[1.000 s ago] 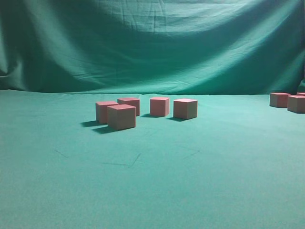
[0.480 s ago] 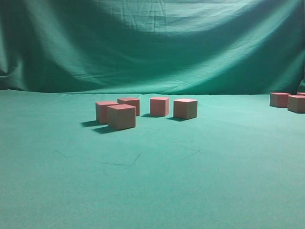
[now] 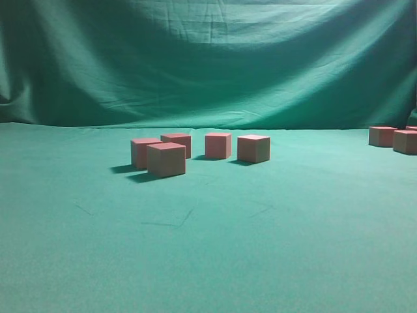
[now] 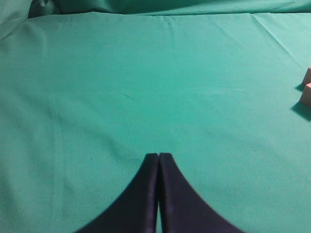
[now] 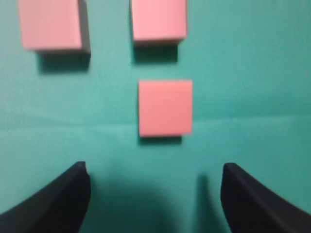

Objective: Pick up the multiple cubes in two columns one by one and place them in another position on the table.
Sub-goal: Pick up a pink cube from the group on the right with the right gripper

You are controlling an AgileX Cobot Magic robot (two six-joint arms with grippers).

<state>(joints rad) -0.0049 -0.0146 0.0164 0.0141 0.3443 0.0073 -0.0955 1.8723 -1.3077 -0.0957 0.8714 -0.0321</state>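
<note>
Several pinkish-red cubes stand on the green table (image 3: 208,248): a front one (image 3: 166,160), others behind it (image 3: 141,152) (image 3: 177,143) (image 3: 217,145) (image 3: 253,149), and more at the far right edge (image 3: 382,136) (image 3: 404,141). Neither gripper shows in the exterior view. In the right wrist view my right gripper (image 5: 154,182) is open and empty above the cloth, with one cube (image 5: 165,108) just ahead of it and two more beyond (image 5: 51,24) (image 5: 158,19). In the left wrist view my left gripper (image 4: 158,156) is shut and empty over bare cloth; cube corners (image 4: 306,92) show at the right edge.
A draped green backdrop curtain (image 3: 208,59) hangs behind the table. The cloth has slight creases (image 3: 176,222) in front of the cube group.
</note>
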